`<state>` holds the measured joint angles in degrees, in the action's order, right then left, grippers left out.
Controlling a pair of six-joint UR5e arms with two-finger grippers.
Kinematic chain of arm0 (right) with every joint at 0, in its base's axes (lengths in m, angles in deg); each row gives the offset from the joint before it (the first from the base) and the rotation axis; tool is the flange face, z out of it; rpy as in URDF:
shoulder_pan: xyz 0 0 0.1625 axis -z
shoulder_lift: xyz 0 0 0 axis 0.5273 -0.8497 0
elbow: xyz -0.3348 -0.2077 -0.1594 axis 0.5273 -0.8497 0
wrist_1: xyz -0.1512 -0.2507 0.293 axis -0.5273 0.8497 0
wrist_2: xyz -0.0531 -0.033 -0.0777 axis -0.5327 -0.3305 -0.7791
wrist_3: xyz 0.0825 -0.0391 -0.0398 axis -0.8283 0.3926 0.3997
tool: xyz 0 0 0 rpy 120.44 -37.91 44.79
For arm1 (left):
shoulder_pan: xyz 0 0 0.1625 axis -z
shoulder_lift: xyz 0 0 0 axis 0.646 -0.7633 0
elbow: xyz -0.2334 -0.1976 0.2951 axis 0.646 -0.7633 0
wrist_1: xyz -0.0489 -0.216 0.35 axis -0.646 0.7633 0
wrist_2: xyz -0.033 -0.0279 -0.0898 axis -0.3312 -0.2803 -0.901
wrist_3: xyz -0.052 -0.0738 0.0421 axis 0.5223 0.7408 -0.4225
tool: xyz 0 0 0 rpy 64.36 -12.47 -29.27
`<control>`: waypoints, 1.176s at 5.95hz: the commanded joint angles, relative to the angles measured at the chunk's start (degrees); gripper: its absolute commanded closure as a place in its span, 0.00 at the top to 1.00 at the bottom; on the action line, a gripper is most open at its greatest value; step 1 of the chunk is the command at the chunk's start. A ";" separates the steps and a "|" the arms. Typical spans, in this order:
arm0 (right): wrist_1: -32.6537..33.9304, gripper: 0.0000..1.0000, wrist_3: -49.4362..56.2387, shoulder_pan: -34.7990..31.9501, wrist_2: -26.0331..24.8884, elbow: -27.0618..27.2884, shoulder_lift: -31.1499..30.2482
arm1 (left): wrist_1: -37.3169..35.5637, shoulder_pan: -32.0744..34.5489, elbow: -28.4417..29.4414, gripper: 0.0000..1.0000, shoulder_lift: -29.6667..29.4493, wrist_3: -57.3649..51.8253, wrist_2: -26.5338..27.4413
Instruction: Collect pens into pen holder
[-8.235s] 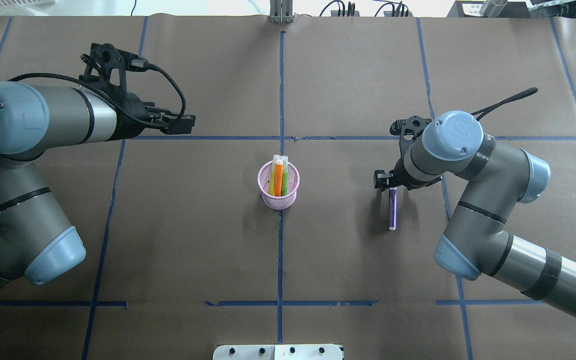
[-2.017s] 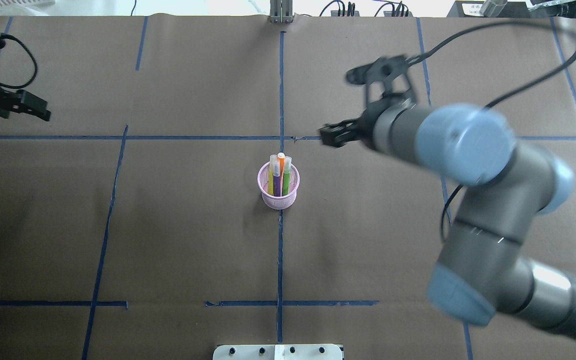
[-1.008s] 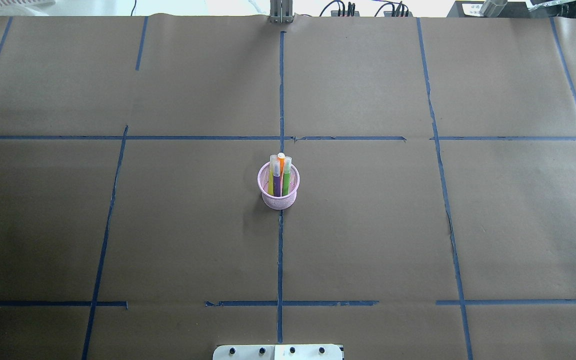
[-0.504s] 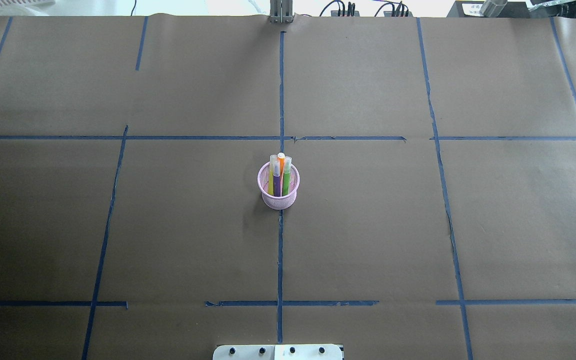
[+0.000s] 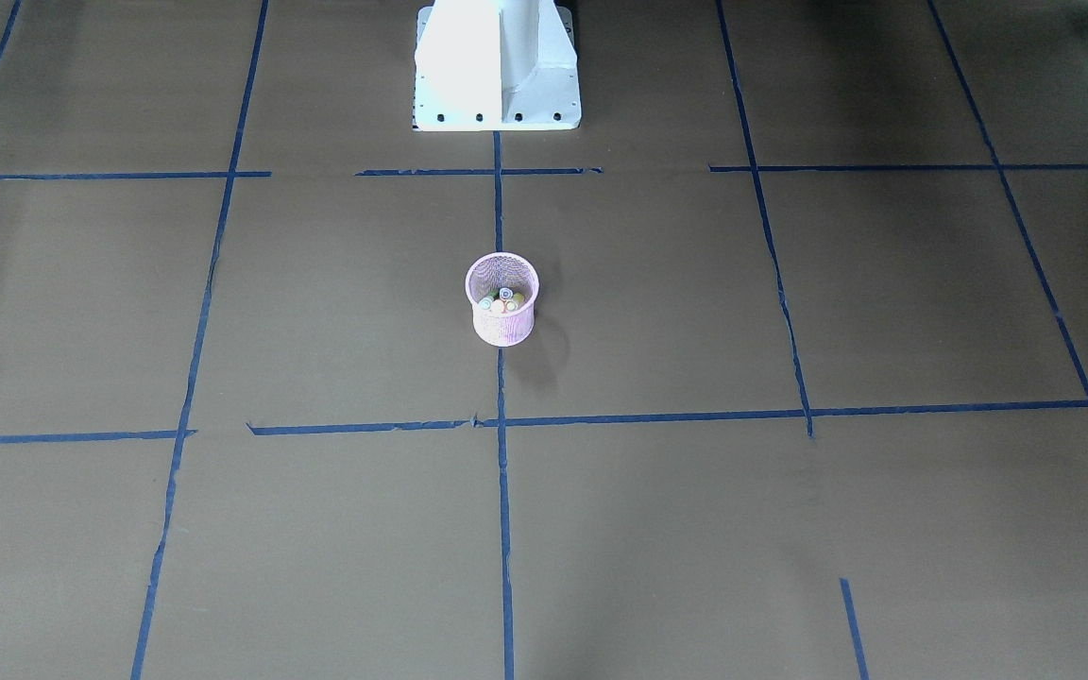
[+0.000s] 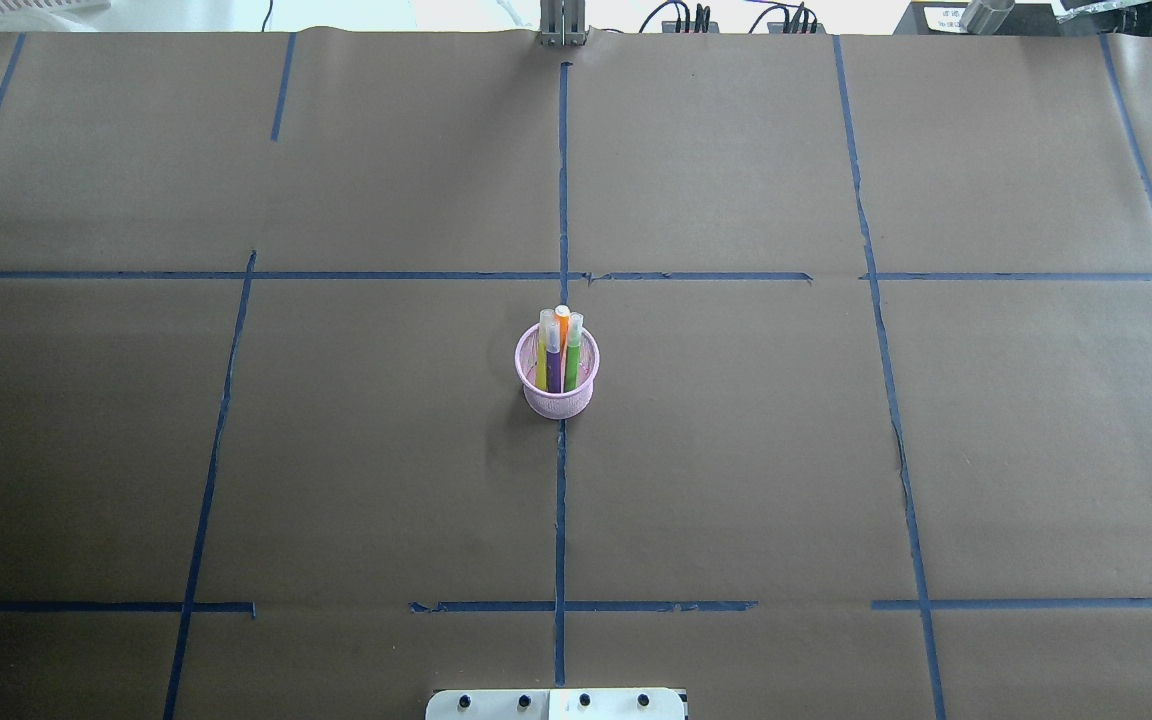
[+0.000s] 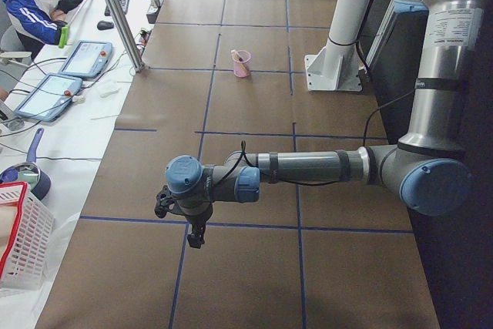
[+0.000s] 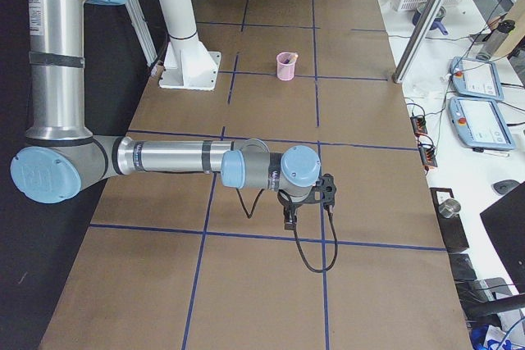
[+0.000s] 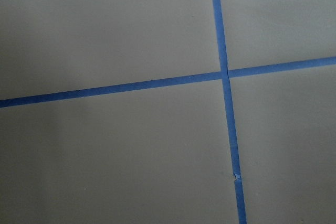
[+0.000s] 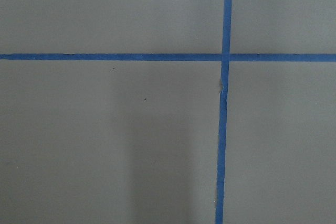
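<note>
Pens [image 6: 557, 348] stand in the pink mesh pen holder [image 6: 558, 403], far from our left gripper [image 7: 196, 236] and right gripper [image 8: 289, 219] (clenched or released, we cannot tell); we should simply park both clear.

text read: none | white label [image 6: 936, 14] beyond the desk's [image 6: 736, 450] far right edge: dark print, too small to read | tablets [image 8: 486, 129] beside the desk, operators' side: screens illegible | pens [image 6: 562, 345] in pen holder [image 6: 556, 404]: no legible marking
</note>
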<state>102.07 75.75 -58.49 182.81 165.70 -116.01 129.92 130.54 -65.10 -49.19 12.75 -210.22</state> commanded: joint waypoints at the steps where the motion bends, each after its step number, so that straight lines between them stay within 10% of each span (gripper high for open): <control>1: 0.00 1.00 0.59 -1.00 -0.01 -0.76 -0.41 | -5.84 0.41 -5.05 1.00 0.36 0.18 -0.54; 7: -6.41 1.00 0.06 -2.58 -5.82 -2.52 -1.64 | -5.53 0.41 -5.43 1.00 1.24 0.18 -0.54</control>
<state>96.91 76.06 -60.79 177.52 163.65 -117.55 124.35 130.95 -70.53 -48.01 12.93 -210.78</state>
